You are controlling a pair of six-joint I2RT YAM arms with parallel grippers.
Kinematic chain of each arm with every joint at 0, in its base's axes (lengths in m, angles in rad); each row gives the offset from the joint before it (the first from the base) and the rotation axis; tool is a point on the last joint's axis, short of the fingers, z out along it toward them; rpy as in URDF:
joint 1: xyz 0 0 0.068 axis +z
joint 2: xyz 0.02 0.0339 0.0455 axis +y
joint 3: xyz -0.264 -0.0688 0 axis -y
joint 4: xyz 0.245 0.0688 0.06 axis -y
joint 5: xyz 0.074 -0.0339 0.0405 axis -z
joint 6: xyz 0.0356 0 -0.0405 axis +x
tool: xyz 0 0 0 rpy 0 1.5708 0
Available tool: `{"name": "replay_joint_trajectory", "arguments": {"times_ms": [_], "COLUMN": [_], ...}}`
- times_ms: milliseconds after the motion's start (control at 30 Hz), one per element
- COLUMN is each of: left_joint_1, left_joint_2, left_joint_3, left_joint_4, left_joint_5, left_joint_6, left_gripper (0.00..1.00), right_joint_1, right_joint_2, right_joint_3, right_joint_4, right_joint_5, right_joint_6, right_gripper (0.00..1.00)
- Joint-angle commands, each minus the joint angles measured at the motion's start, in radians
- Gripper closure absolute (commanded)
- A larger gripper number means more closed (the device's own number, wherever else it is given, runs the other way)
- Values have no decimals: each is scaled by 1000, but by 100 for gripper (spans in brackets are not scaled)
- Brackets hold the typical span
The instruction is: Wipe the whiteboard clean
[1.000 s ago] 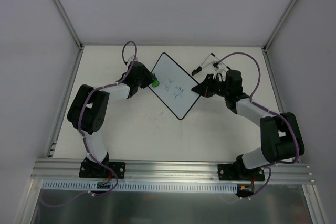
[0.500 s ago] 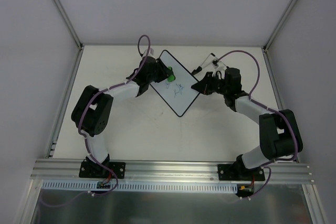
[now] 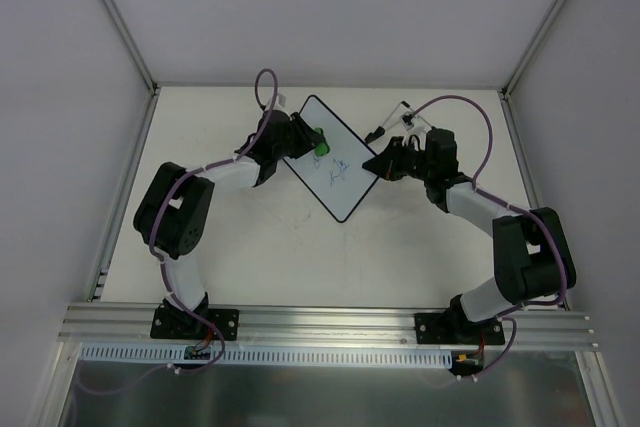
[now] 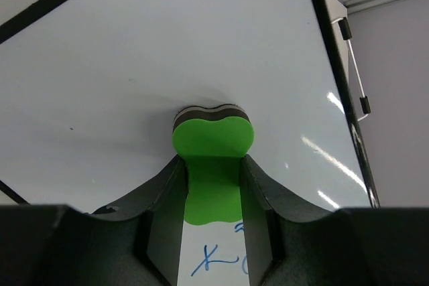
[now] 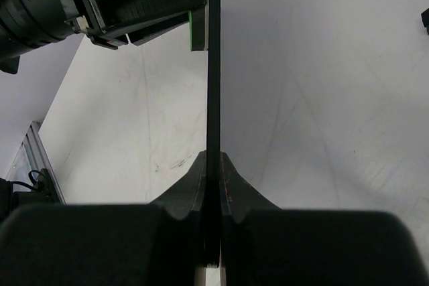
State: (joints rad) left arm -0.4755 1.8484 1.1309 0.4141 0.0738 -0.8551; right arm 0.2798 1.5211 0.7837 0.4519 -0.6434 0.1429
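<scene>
Eraser [image 4: 213, 140] in left hand [image 4: 212, 172] presses whiteboard [image 3: 342, 187]; right hand [image 5: 212, 169] clamps edge.

A flat white table top [image 3: 260, 257] fills the middle, with a few faint grey scratch marks [image 5: 167, 162] on it. Plain pale grey walls [image 3: 330, 7] stand on the left, at the back and on the right. A thin silver metal bar [image 3: 115, 17] runs up each back corner. A long silver metal rail [image 3: 330, 322] lies along the near edge, and a white strip with little slots [image 3: 330, 355] sits just below it. The light is soft and even.
</scene>
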Motion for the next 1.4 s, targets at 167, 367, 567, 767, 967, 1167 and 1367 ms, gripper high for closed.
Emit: {"name": "replay_joint_trajectory", "arguments": {"times_ms": [167, 367, 567, 767, 967, 1167, 1367], "left_joint_1": [9, 9, -17, -77, -164, -202, -245], "left_joint_2": [22, 9, 17, 15, 12, -18, -28], "left_joint_3": [-140, -204, -226, -192, -134, -91, -25], "left_joint_4": [20, 28, 40, 40, 40, 40, 14], "left_joint_5": [-12, -8, 7, 21, 26, 34, 38], "left_joint_6": [-2, -16, -24, -27, -9, 17, 60], "left_gripper": [100, 100, 100, 100, 100, 100, 100], "right_joint_1": [53, 53, 55, 59, 62, 64, 68], "right_joint_2": [13, 14, 17, 21, 19, 19, 25], "right_joint_3": [-4, -14, -17, -15, -17, -14, -14], "right_joint_4": [-38, -38, -35, -35, -36, -36, -36], "right_joint_5": [-105, -105, -108, -105, -107, -114, -117], "right_joint_6": [-69, -69, -69, -68, -66, -63, -63], "right_gripper": [100, 100, 100, 100, 100, 100, 99]}}
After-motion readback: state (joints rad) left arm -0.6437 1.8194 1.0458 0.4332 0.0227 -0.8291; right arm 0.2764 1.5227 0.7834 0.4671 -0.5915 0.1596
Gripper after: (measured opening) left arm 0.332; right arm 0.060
